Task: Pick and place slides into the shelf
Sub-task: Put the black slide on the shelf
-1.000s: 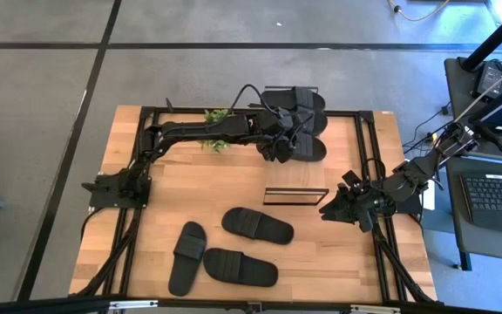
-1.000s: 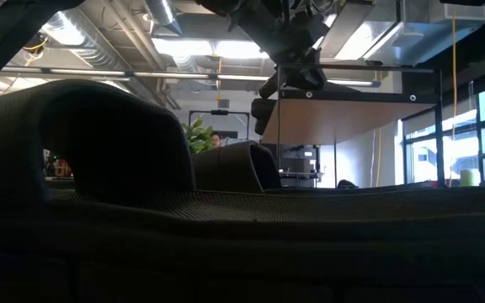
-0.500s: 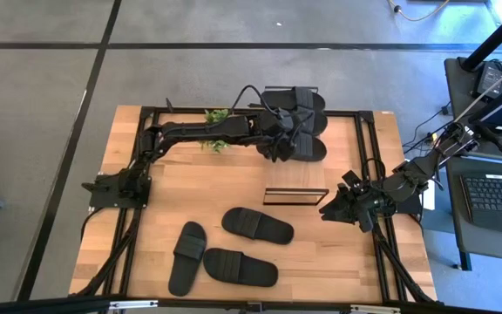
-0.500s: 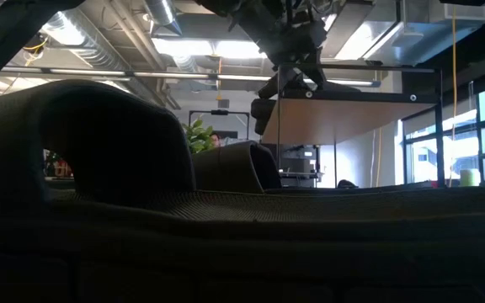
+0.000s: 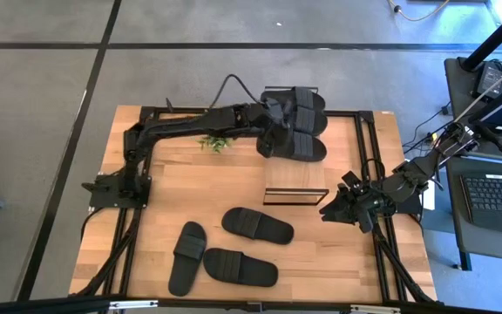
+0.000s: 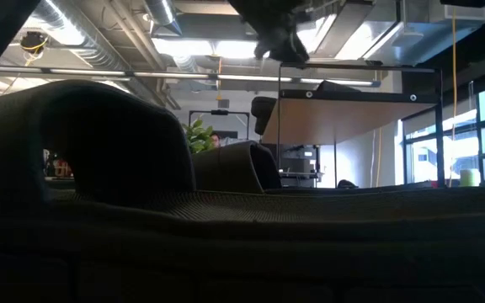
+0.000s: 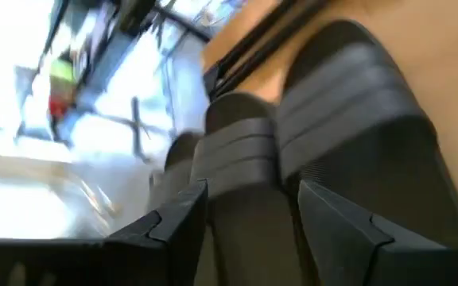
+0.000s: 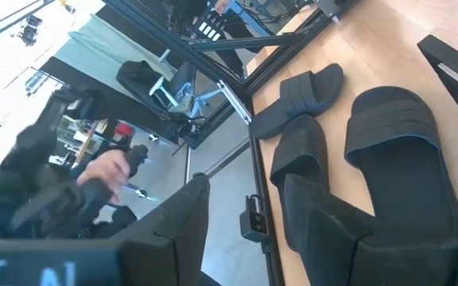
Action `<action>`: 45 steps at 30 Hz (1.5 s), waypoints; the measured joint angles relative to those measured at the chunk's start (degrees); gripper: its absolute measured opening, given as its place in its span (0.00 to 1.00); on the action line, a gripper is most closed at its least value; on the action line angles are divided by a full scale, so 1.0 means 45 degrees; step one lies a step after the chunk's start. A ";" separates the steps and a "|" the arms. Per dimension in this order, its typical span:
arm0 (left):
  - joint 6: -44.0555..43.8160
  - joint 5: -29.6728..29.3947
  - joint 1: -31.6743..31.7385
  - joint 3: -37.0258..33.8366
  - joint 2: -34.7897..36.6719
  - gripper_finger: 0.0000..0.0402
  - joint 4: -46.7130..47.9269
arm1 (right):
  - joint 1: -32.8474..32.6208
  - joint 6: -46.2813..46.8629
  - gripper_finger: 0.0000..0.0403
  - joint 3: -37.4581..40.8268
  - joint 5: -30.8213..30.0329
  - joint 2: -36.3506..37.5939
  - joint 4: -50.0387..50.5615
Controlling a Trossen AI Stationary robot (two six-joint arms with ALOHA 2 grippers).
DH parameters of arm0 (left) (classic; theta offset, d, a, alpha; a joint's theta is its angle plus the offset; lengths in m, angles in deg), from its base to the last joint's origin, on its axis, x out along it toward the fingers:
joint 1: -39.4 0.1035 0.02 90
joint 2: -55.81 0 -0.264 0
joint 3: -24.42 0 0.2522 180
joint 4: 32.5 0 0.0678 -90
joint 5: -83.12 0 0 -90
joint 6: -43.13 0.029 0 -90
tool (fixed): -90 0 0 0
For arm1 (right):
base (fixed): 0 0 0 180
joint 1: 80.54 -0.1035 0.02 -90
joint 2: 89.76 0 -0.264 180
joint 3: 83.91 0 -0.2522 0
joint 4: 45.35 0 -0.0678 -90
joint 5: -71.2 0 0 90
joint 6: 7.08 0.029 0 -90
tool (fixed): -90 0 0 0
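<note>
The shelf [image 5: 295, 177], a wood-topped black-framed rack, stands at the table's far middle. Three black slides [image 5: 301, 123] lie side by side on the far part of its top. My left gripper [image 5: 272, 142] hovers open just above their left ends. In the left wrist view the slides' ribbed straps [image 7: 237, 155] lie beyond its fingers. Three more slides [image 5: 257, 225] [image 5: 187, 256] [image 5: 240, 267] lie flat on the table near its front edge. One of these slides [image 6: 99, 177] fills the low view. My right gripper [image 5: 342, 206] waits open at the table's right edge.
A small green plant [image 5: 214, 140] stands left of the shelf, under my left arm. Black frame rails [image 5: 369, 139] run along the table's edges. Bare wood lies between the shelf's near end and the three slides on the table.
My left gripper has opened, let go of the nearest slide on the shelf top and risen clear of it, its arm swinging up and a little toward the far edge. The slide stays on the shelf.
</note>
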 joint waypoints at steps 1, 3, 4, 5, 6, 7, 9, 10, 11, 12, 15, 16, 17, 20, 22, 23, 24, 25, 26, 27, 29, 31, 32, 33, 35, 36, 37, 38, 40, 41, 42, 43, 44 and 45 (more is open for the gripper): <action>-0.1089 0.0005 0.0104 0.0010 0.0171 0.47 0.0405 | 0.0000 -0.0016 0.41 0.0000 0.0008 0.0000 0.0010; -0.2851 0.0001 0.0321 0.0000 0.0447 0.47 0.1766 | 0.0000 -0.0112 0.41 -0.0002 0.0082 0.0003 0.0036; -0.3613 0.0004 0.0426 0.0000 0.0560 0.47 0.2311 | 0.0002 -0.0183 0.41 -0.0005 0.0207 0.0005 0.0041; -0.4340 -0.0003 0.0526 0.0000 0.0690 0.47 0.3137 | 0.0000 -0.0226 0.41 -0.0005 0.0312 0.0000 0.0096; -0.4973 -0.0041 0.0598 0.0000 0.0793 0.47 0.3930 | -0.0001 -0.0255 0.41 -0.0005 0.0362 0.0000 0.0155; -0.5535 -0.0122 0.0653 0.0000 0.0837 0.47 0.4511 | -0.0011 -0.0253 0.41 -0.0005 0.0412 -0.0002 0.0159; -0.6362 -0.0111 0.0715 0.0000 0.0833 0.47 0.5696 | -0.0010 -0.0261 0.41 -0.0005 0.0487 -0.0023 0.0244; -0.6605 -0.0098 0.0714 -0.0015 0.0806 0.47 0.6281 | -0.0009 -0.0272 0.41 -0.0005 0.0576 -0.0035 0.0252; -0.6672 -0.0098 0.0702 -0.0024 0.0774 0.47 0.6679 | -0.0005 -0.0277 0.41 -0.0005 0.0598 -0.0039 0.0253; -0.6677 -0.0107 0.0658 -0.0019 0.0693 0.47 0.6901 | -0.0010 -0.0282 0.41 -0.0005 0.0665 -0.0039 0.0287; -0.6807 -0.0113 0.0424 -0.0013 0.0376 0.47 0.7365 | -0.0015 -0.0262 0.41 -0.0005 0.0695 -0.0039 0.0397; -0.6893 -0.0108 0.0343 -0.0014 0.0265 0.47 0.7344 | -0.0015 -0.0267 0.41 -0.0005 0.0695 -0.0039 0.0416; -0.6966 -0.0102 0.0274 -0.0014 0.0222 0.47 0.7307 | -0.0015 -0.0277 0.41 -0.0005 0.0695 -0.0039 0.0419; -0.7007 -0.0123 0.0151 -0.0002 0.0156 0.47 0.7189 | -0.0015 -0.0263 0.41 -0.0005 0.0695 -0.0039 0.0424; -0.7012 -0.0155 0.0113 -0.0009 0.0022 0.47 0.7131 | -0.0019 -0.0262 0.41 -0.0005 0.0700 -0.0039 0.0424; -0.7031 -0.0155 0.0113 -0.0037 0.0002 0.47 0.7190 | -0.0019 -0.0255 0.41 -0.0005 0.0718 -0.0039 0.0426; -0.7035 -0.0159 0.0113 -0.0035 0.0002 0.47 0.7124 | -0.0022 -0.0256 0.41 -0.0005 0.0761 -0.0039 0.0424; -0.7079 -0.0167 0.0113 -0.0029 0.0037 0.47 0.6972 | -0.0024 -0.0263 0.41 -0.0005 0.0784 -0.0041 0.0427; -0.7201 -0.0188 0.0113 -0.0014 0.0058 0.47 0.6856 | -0.0024 -0.0267 0.41 -0.0005 0.0802 -0.0044 0.0428; -0.7321 -0.0199 0.0113 -0.0014 0.0060 0.47 0.6765 | -0.0024 -0.0257 0.41 -0.0005 0.0802 -0.0044 0.0428; -0.7427 -0.0199 0.0113 -0.0014 0.0055 0.47 0.6663 | -0.0024 -0.0262 0.41 -0.0005 0.0802 -0.0044 0.0433; -0.7455 -0.0199 0.0113 -0.0014 0.0055 0.47 0.6345 | -0.0024 -0.0267 0.41 -0.0005 0.0798 -0.0044 0.0433; -0.7463 -0.0199 0.0113 -0.0014 0.0055 0.47 0.6265 | -0.0024 -0.0272 0.41 -0.0005 0.0802 -0.0044 0.0436; -0.7458 -0.0199 0.0113 -0.0014 0.0055 0.47 0.6238 | -0.0024 -0.0269 0.41 -0.0005 0.0802 -0.0044 0.0438; -0.7365 -0.0199 0.0113 -0.0014 0.0055 0.47 0.6197 | -0.0024 -0.0257 0.41 -0.0005 0.0802 -0.0044 0.0438; -0.7362 -0.0199 0.0113 -0.0014 0.0055 0.47 0.6138 | -0.0024 -0.0262 0.41 -0.0005 0.0829 -0.0044 0.0438; -0.7367 -0.0199 0.0113 -0.0014 0.0055 0.47 0.6067 | -0.0024 -0.0267 0.41 -0.0005 0.0912 -0.0044 0.0433; -0.7367 -0.0199 0.0113 -0.0014 0.0055 0.47 0.5961 | -0.0024 -0.0267 0.41 -0.0005 0.0942 -0.0044 0.0438; -0.7367 -0.0199 0.0113 -0.0014 0.0055 0.47 0.5828 | -0.0024 -0.0244 0.41 -0.0005 0.0990 -0.0044 0.0433; -0.7345 -0.0199 0.0113 -0.0014 0.0055 0.47 0.5849 | -0.0024 -0.0245 0.41 -0.0005 0.0991 -0.0044 0.0433; -0.7306 -0.0199 0.0113 -0.0014 0.0055 0.47 0.5876 | -0.0024 -0.0243 0.41 -0.0005 0.0991 -0.0044 0.0433; -0.7259 -0.0200 0.0113 -0.0014 0.0055 0.47 0.5923 | -0.0024 -0.0242 0.41 -0.0005 0.0997 -0.0044 0.0433; -0.7250 -0.0213 0.0113 -0.0014 0.0055 0.47 0.5975 | -0.0024 -0.0232 0.41 -0.0005 0.1002 -0.0044 0.0433; -0.7246 -0.0283 0.0108 -0.0014 0.0055 0.47 0.6004 | -0.0024 -0.0228 0.41 -0.0005 0.1006 -0.0044 0.0433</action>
